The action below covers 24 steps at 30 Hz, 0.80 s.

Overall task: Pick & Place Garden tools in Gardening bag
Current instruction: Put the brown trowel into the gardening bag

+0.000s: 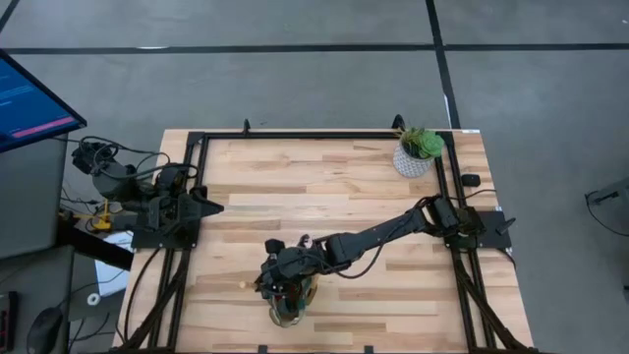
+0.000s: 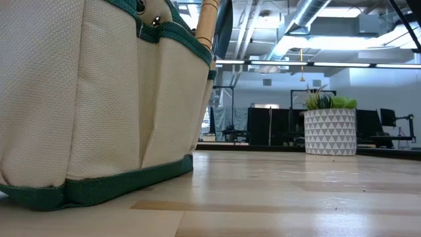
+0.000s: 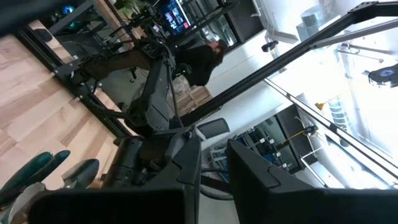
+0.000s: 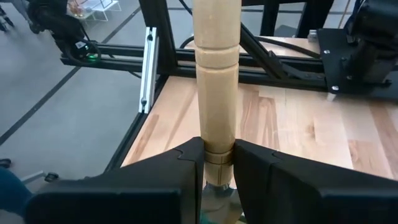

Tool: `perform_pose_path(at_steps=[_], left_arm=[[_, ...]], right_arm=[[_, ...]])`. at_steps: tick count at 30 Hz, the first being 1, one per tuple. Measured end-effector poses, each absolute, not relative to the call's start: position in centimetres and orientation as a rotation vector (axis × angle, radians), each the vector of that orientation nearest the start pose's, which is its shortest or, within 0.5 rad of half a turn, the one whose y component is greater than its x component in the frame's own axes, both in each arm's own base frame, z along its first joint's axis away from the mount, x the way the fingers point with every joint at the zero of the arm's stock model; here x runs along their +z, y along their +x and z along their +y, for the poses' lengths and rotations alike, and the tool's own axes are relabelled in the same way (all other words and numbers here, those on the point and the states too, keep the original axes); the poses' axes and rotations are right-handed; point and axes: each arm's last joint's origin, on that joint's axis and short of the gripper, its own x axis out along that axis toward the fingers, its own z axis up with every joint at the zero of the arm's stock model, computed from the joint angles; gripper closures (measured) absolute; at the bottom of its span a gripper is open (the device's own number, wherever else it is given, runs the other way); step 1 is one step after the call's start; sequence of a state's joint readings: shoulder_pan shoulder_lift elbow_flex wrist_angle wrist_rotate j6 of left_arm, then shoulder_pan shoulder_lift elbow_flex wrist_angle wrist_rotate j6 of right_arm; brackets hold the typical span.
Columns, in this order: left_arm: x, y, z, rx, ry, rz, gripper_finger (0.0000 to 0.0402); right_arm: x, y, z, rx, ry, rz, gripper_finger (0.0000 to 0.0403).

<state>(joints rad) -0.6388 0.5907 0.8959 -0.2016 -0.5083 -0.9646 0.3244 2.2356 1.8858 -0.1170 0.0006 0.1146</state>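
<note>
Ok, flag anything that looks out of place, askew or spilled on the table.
Nothing stands out. The gardening bag stands upright at the table's near edge, the right gripper clamps a trowel's wooden handle above it, and the potted plant sits upright in the far corner.

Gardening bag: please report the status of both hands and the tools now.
Right hand shut on trowel handle, over the gardening bag. Left hand slightly open, parked at table's left edge. Nothing in the way.

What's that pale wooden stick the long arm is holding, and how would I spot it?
Find the wooden table, then the beige bag with green trim at its front edge, under the outstretched right arm. Sticking up out of the bag is a trowel handle, clamped near its base by the right gripper. It is the only pale, turned-wood rod, with grooved rings around it.
</note>
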Motion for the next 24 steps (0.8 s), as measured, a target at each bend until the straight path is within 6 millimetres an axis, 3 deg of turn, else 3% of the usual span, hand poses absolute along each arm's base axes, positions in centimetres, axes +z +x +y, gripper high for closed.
perform_pose_path(at_steps=[10,24], left_arm=[[39.1,9.6,-5.4,-0.163,-1.019,-0.017,0.0357],[39.1,9.5,-5.3,-0.159,-1.020,-0.021,0.0357]], right_arm=[[23.9,49.2,16.6,0.258,0.037,0.478,0.0351],[21.0,48.6,17.2,0.261,0.110,0.469,0.0351]])
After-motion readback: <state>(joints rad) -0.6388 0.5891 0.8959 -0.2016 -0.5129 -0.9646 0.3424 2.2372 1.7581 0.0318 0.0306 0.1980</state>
